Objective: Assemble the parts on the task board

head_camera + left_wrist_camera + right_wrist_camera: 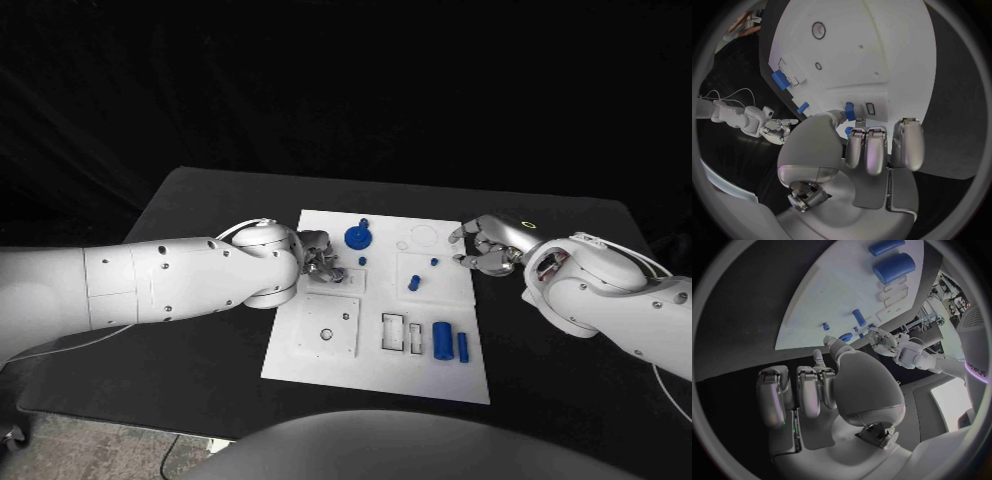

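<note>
Risk of knocking loose blue parts (pixel 441 341) at lower right of white task board (pixel 433 380) centred on black desk (pixel 202 200), given left hand (pixel 320 258) closed on something over the board's upper left and right hand (pixel 483 248) curled empty at its right edge

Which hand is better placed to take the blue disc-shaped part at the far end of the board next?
Left, probably. The left hand sits over the task board right beside the blue disc-shaped part, while the right hand hovers at the board's opposite edge, farther away.
</note>
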